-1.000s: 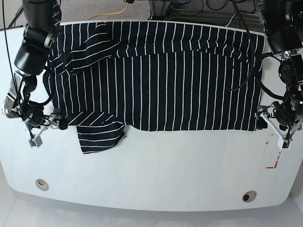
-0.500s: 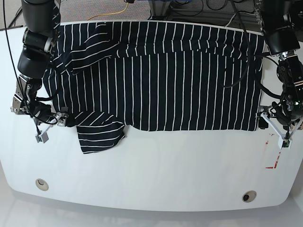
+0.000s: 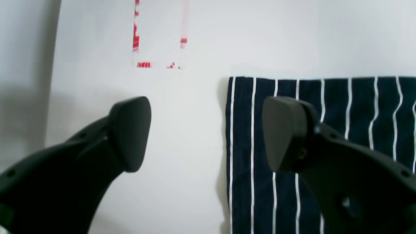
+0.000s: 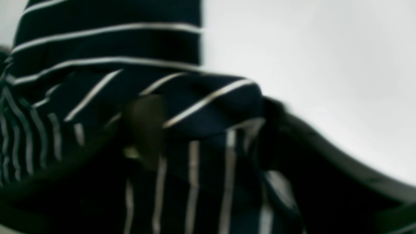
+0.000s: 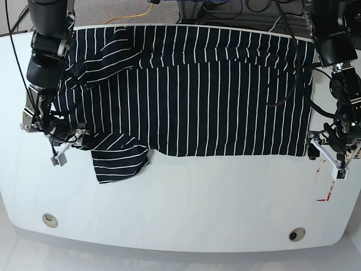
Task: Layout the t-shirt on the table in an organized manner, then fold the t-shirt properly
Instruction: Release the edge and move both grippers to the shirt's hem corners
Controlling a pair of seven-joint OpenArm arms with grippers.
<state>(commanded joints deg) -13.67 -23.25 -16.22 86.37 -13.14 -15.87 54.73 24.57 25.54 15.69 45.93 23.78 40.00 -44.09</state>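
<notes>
Two hands at opposite near corners: right hand [image 5: 66, 145] open around the crumpled sleeve; left hand [image 3: 204, 133] released, straddling the hem corner on the worktop [image 5: 186, 197].

I see the t-shirt [image 5: 214, 101] as very dark navy with thin white stripes, on a glossy white table [image 5: 180, 209] bearing a small red marking [image 5: 324, 197]; my left gripper [image 3: 201, 133] is black.
</notes>
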